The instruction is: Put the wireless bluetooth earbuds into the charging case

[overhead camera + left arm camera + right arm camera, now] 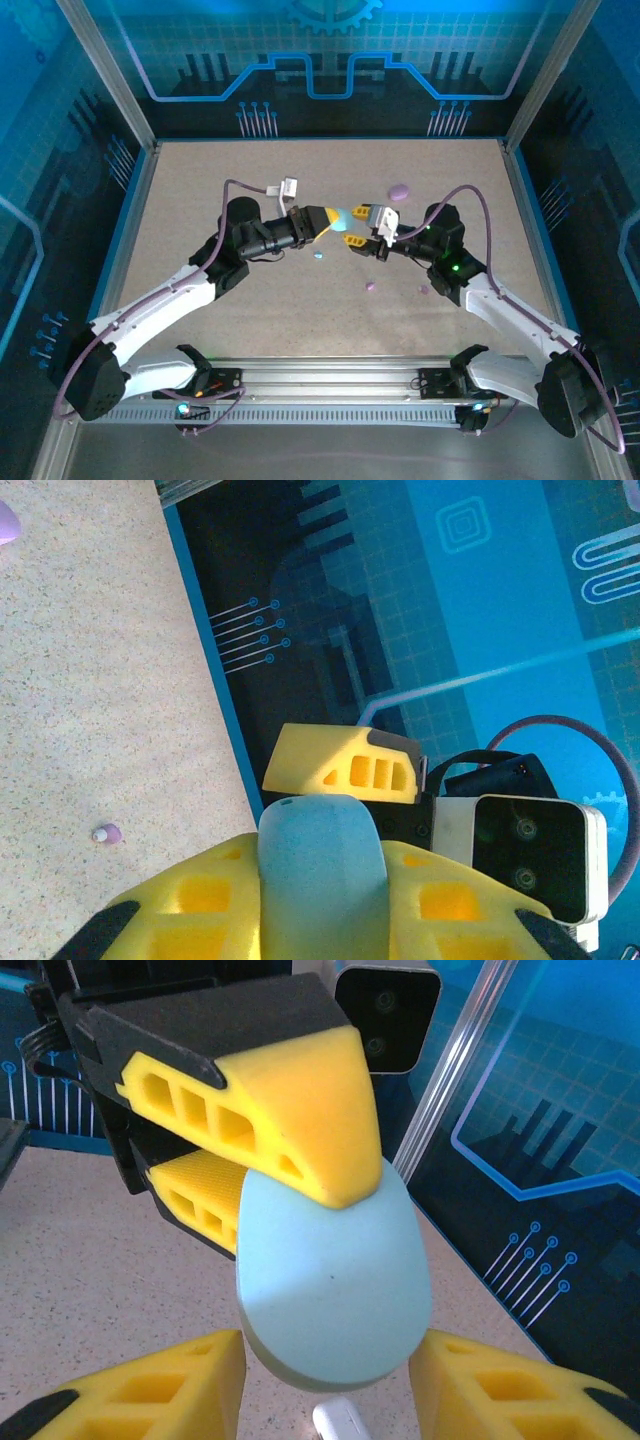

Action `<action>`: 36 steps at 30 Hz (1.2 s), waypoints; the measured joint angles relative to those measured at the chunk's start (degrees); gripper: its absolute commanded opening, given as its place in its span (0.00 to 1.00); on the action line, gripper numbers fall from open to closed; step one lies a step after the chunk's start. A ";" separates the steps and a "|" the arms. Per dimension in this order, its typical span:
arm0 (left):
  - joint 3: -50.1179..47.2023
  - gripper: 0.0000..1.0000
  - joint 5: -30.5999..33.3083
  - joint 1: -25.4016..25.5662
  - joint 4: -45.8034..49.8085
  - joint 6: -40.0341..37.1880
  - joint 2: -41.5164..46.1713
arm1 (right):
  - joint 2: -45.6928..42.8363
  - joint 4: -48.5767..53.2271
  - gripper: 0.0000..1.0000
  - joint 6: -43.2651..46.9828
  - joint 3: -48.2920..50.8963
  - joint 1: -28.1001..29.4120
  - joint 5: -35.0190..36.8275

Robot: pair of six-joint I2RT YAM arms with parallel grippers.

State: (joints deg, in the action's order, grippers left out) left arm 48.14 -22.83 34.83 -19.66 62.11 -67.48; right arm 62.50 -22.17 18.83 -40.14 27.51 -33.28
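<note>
The left gripper [333,219] is pressed together on 1 end of a teal charging case [330,1290], holding it up off the table [250,330] near the middle of the scene, with the rounded free end pointing right. The right gripper [358,228] faces it from the right with its fingers [150,1390] spread to either side of that free end and clear of it, pinching nothing. The earbuds lie loose on the table: 1 teal bud [318,256] just near of the 2 grippers, and 2 purple buds [371,286] [423,290] nearer and to the right. A purple case [399,190] sits farther back on the right. The teal case looks stiff, smooth and light, with no open lid showing, so it may slide in a shallow pinch. The buds are probably featherlight, glossy and quick to squirt out. Each is best taken across its widest part with the fingertips only.
</note>
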 measured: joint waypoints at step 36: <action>-2.23 0.58 -7.06 -0.22 -1.95 -33.68 4.61 | 5.84 17.73 0.36 -6.08 -15.72 -2.82 -18.86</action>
State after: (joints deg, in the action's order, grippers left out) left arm 45.91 -29.89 34.61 -21.61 28.42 -62.87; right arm 68.34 -4.45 12.75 -55.86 24.69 -52.14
